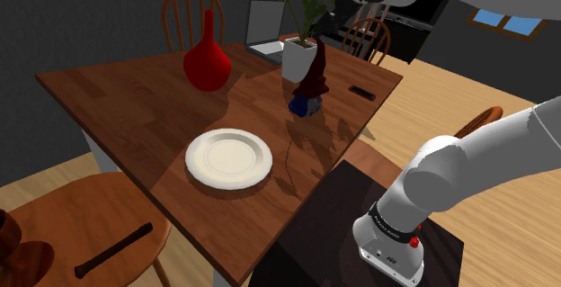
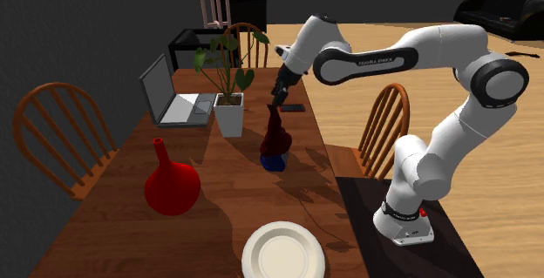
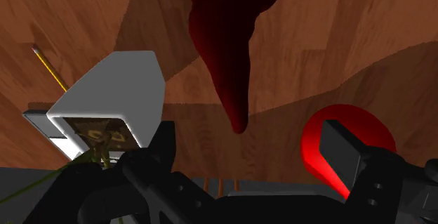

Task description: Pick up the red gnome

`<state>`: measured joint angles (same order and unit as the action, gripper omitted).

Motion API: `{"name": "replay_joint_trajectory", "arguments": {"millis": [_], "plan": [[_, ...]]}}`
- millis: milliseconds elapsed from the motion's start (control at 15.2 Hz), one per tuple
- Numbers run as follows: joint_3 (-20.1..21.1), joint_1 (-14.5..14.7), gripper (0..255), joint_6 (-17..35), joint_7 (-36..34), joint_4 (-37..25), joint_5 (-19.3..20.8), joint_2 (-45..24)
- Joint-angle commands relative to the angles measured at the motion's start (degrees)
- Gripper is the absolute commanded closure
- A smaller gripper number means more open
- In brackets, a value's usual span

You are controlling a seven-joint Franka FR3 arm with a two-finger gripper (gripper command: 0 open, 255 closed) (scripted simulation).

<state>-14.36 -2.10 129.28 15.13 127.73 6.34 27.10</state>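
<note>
The gnome (image 1: 310,83) stands upright on the wooden table (image 1: 135,114), with a tall dark red pointed hat and a blue body. In the second exterior view the gnome (image 2: 276,139) is just in front of a white planter. My gripper (image 2: 277,100) hangs directly above the hat's tip. In the wrist view the gripper (image 3: 249,152) is open, its fingers (image 3: 340,149) wide apart. The hat (image 3: 228,47) points up between them and its tip touches neither finger.
A white planter (image 1: 298,58) with a leafy plant stands right behind the gnome, and an open laptop (image 1: 265,29) is beyond it. A red vase (image 1: 207,60) and a white plate (image 1: 228,158) sit further along the table. A small black object (image 1: 362,93) lies near the table edge. Wooden chairs surround the table.
</note>
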Motion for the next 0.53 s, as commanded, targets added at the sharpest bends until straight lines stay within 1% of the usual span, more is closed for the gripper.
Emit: {"name": "replay_joint_trajectory", "arguments": {"millis": [0,462], "plan": [[-1.18,0.56,0,2.86,1.69,-1.53,-0.82,-1.59],[-1.63,0.38,0,8.29,1.74,3.62,-0.59,-1.86]]}}
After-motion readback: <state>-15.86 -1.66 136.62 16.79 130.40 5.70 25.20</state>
